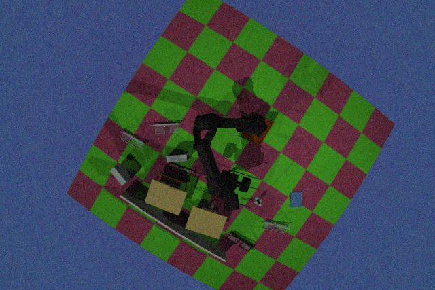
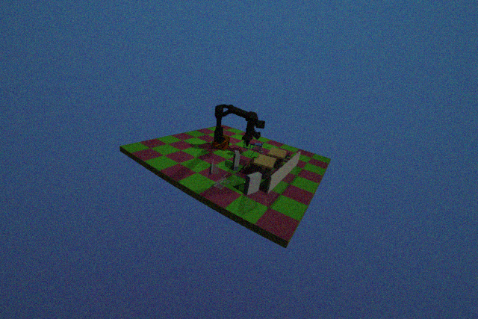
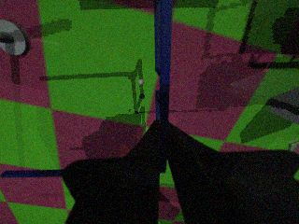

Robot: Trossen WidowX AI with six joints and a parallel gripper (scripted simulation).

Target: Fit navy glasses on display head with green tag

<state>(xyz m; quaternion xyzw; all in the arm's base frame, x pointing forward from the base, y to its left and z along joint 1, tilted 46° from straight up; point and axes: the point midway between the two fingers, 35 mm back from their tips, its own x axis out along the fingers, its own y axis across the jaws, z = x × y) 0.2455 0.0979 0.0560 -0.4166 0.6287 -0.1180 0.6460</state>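
Blue haze backs everything, plain and hard to read for depth. On it sits the green-and-maroon checked tabletop, wide enough to keep the spare items spread out. The black arm reaches from its base near 1 o'clock of centre, top view, towards 6, prob. so the hand can work from above.

A long pale-edged panel runs behind two tan-topped blocks, left and right, approx. 7 and 6 o'clock; presumably these go w/ the display heads. Green tag: can't make out, so which head is the target is unclear.

Small white panels stand at 8, perhaps as obstacles. Clear glasses lie at 9, a dark-framed pair at 6, likely distractors.

The hand is pinching the navy glasses, off the tabletop, wrist view; a thin bar runs to 12 o'clock, another piece lies at 8. That grip prob. leaves the temples free to pass the ears. Not yet seated, AFAICT; next: align, lower gently, watch temple snags.
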